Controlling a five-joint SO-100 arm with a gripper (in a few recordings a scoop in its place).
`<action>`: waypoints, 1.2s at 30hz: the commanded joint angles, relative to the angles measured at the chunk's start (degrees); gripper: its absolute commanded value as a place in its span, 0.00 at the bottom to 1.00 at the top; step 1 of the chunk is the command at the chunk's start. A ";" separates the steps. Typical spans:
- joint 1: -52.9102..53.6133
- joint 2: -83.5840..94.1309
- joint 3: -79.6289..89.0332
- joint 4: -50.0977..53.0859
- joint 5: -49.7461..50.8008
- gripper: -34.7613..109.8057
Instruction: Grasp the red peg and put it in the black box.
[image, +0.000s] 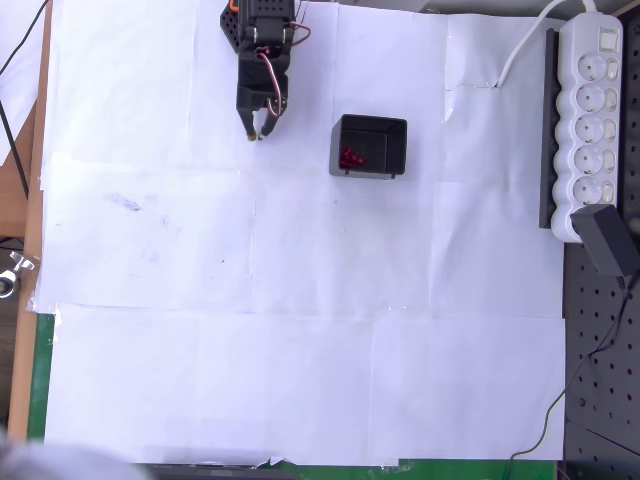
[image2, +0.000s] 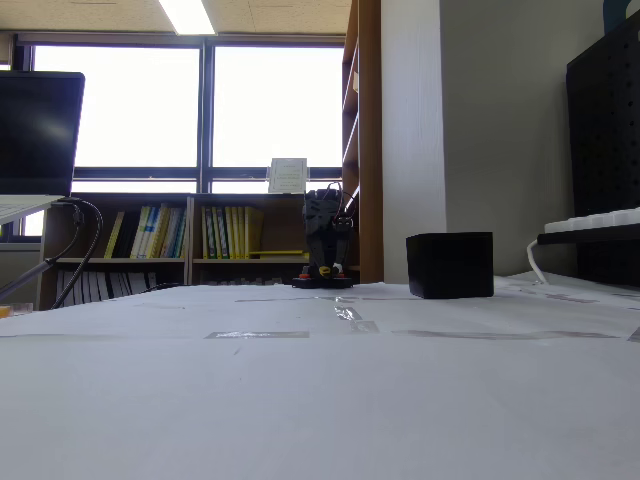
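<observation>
white paper (image: 300, 300) lies bare between black box (image: 369, 146) and slightly parted, empty hand (image: 258, 130)

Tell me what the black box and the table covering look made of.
The black box: likely plastic, possibly 3D-printed; thick, matte dark-grey walls with no shine, seen in both views. The table covering: white paper sheets, judging by straight seams, taped joins and slightly lifted edges.

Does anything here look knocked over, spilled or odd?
Nothing stands out. The black box sits upright on the white paper, with red pegs clustered inside it and none loose on the sheet. The claw hangs empty beside the box. Only faint smudges mark the paper.
</observation>
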 joint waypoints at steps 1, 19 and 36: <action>-2.37 -6.86 -4.75 9.23 -0.44 0.24; -2.46 -9.40 -4.75 27.16 1.49 0.24; 0.97 -9.40 -4.75 27.69 1.49 0.24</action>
